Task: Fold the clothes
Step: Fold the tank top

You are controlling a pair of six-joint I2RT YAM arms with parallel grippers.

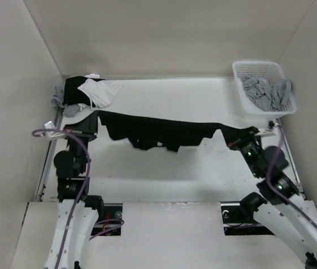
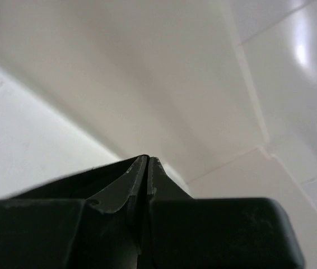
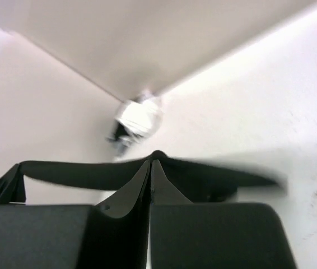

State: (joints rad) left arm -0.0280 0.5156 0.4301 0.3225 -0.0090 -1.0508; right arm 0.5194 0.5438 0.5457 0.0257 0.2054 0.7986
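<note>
Clamping the two ends of the black garment [image 1: 158, 133], both grippers have their fingers pressed tight together on cloth. The left gripper [image 1: 94, 121] has the left end. In its wrist view the fingertips [image 2: 136, 174] meet along a thin seam. Only a dark strip of fabric shows, running off to the left, and the pinch itself is hidden behind the finger bodies. The right gripper [image 1: 234, 139] has the right end. Its wrist view shows the fingers meeting the same way, with black fabric stretched out on both sides of the tips and the right part smeared by blur.

Between the grippers the garment spans the middle of the white table [image 1: 164, 179] as a long, narrow band. Its upper edge is drawn nearly straight and its lower edge hangs in uneven flaps towards the near side. The shape of the garment cannot be made out in this bunched state, nor can I tell whether the hanging edge touches the table.

In the far left corner lies a heap of garments [image 1: 91, 92] in white, black and grey. In the right wrist view it is only a pale blur. At the far right a white basket [image 1: 239, 73] holds light grey garments [image 1: 266, 92], well apart from the black garment.
</note>
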